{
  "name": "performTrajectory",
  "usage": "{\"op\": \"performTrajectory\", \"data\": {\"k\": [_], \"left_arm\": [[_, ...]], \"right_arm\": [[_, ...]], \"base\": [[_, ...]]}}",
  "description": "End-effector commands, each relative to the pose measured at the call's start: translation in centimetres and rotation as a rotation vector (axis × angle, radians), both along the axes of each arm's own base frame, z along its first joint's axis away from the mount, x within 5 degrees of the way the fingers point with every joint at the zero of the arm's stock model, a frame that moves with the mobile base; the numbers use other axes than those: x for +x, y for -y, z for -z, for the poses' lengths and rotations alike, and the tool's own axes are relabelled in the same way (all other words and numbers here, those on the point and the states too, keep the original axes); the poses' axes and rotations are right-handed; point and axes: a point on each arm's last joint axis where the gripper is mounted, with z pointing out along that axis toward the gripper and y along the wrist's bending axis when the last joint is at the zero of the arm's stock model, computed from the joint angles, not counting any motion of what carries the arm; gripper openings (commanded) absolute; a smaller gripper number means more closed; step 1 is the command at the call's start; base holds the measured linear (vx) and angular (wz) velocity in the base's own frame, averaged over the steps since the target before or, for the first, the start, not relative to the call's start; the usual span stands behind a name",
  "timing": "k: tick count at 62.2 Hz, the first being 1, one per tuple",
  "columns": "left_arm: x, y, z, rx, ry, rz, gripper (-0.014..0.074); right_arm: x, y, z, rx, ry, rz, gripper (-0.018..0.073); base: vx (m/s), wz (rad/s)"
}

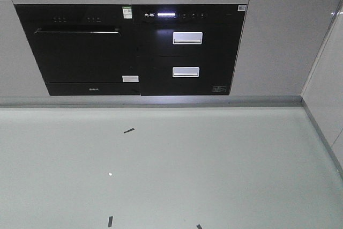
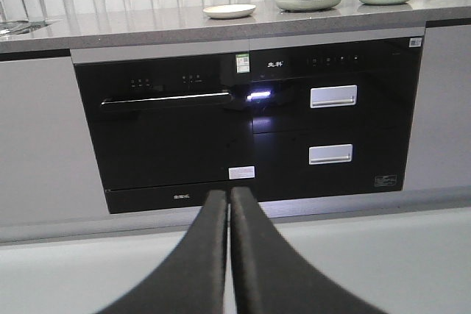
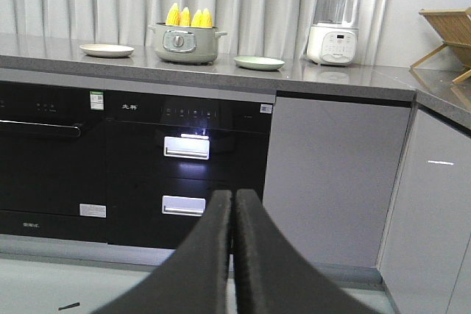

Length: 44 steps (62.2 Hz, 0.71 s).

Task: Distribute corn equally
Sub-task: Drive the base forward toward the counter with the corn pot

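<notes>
Four corn cobs (image 3: 190,17) in pot (image 3: 185,43), well beyond closed jaws

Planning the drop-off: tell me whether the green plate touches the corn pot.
Apart. The right wrist view shows a strip of bare countertop between the green plate and the pot holding the corn.
</notes>
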Motion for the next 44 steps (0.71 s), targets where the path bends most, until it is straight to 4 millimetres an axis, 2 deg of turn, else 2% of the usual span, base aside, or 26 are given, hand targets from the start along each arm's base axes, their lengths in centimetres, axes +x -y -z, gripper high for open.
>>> {"op": "performTrajectory", "data": {"k": [1,44], "left_arm": [[-0.09,0.09,-0.69,-0.013,0.091,0.009,-0.0007],[-0.09,0.09,-0.69,-0.013,0.091,0.009,-0.0007]], "right_arm": [[-0.05,-0.03,-0.39,-0.001,0.069,-0.001,-0.0001],[-0.05,-0.03,-0.39,-0.001,0.069,-0.001,-0.0001]], "base": [[0.15,0.01],[0.17,0.02]]}}
